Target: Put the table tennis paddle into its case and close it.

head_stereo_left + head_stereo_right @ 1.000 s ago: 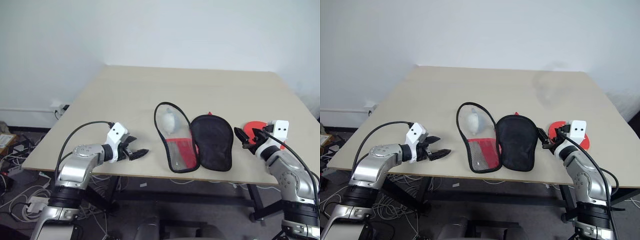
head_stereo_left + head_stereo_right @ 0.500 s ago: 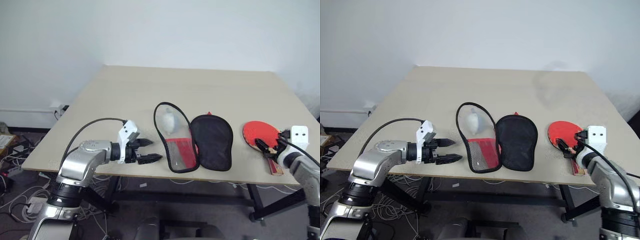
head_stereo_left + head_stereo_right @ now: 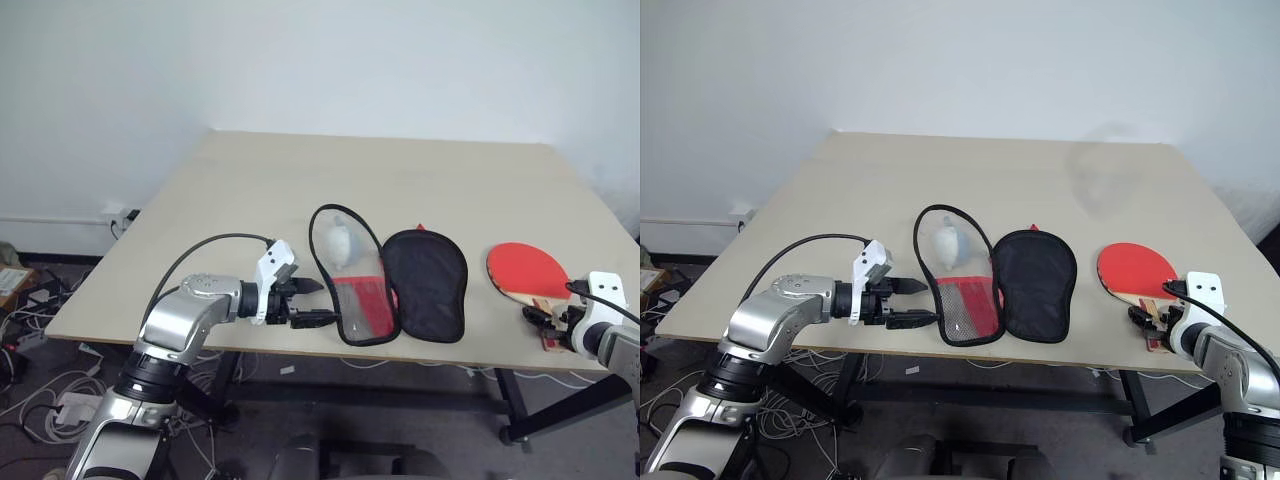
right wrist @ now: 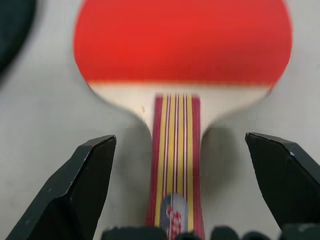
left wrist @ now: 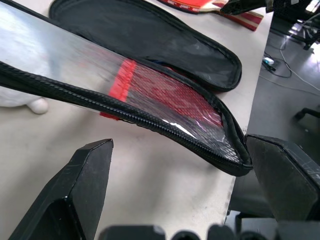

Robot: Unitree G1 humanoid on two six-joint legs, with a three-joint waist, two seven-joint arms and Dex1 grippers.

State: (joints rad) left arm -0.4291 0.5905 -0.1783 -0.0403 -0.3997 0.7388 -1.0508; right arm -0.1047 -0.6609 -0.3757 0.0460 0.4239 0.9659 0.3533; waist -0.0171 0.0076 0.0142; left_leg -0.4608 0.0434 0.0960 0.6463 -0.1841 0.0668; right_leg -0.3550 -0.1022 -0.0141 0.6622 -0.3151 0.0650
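Flat red-faced table tennis paddle with striped wooden handle (image 3: 527, 276) at lower right, handle aimed straight between wide-apart black fingers of right gripper (image 3: 545, 325), nearer than left.

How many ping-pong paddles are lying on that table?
1. The table tennis paddle lies flat near the table's right front edge, red face up, to the right of the open case. Nothing suggests another hidden inside the case.

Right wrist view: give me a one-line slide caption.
Open right pincer lined up over the striped handle of the table tennis paddle, which lies flat on the table, not yet gripped.
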